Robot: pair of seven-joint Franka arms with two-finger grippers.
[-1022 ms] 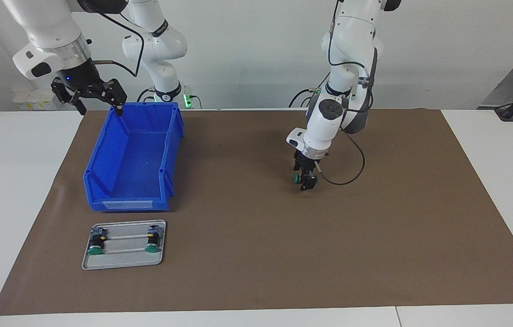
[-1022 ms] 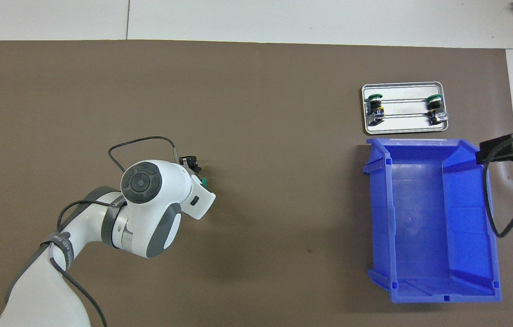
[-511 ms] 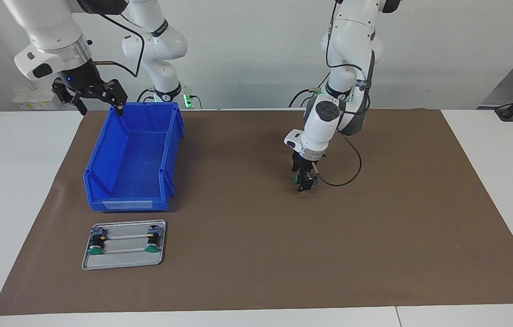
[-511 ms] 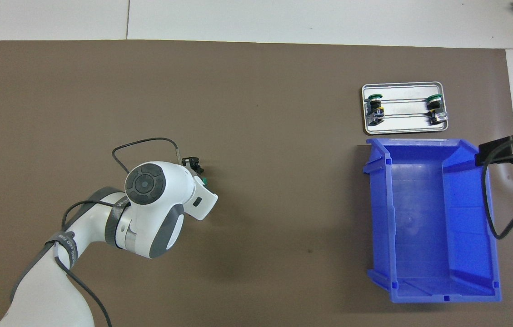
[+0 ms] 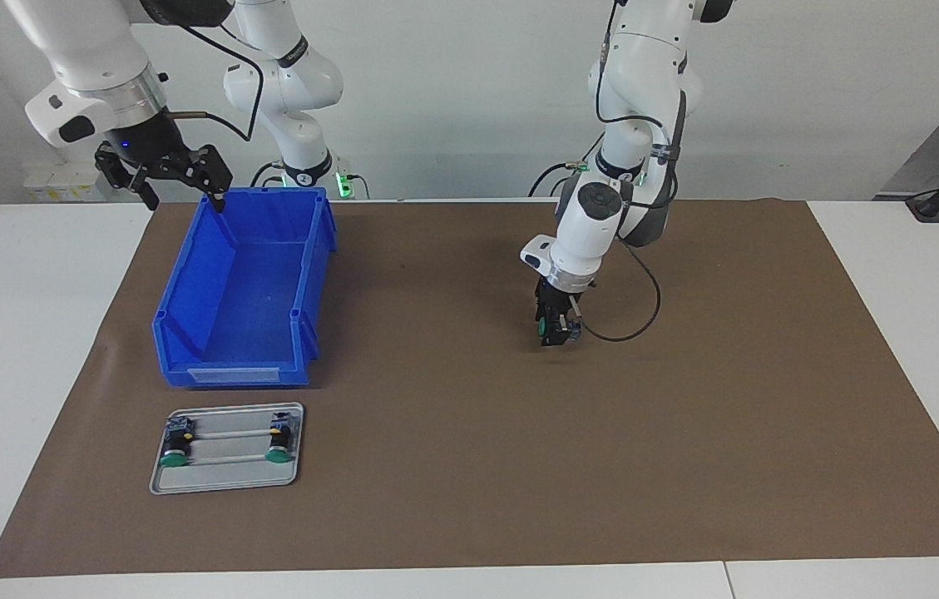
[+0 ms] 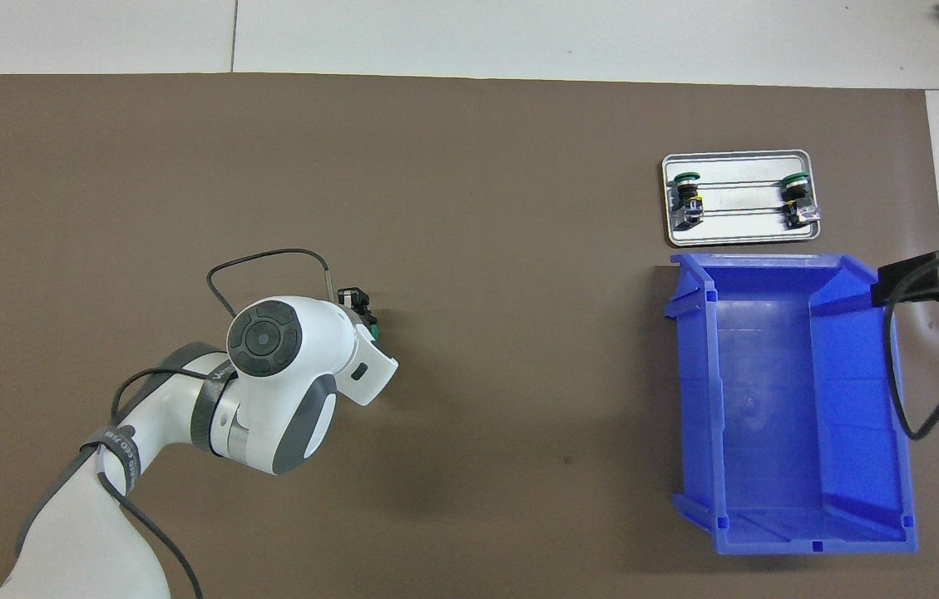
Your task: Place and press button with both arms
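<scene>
We are looking at a robotics lab. Two white arms (image 5: 615,125) are mounted at a white table (image 5: 20,333) under a brown mat (image 5: 519,457), before a bare wall. On the mat, a blue parts bin (image 5: 240,291) sits just beside a small metal tray (image 5: 225,478).

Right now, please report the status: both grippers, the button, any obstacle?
Left gripper down on mat, around the button. Right gripper open, waiting above blue bin corner. Path unobstructed.
</scene>
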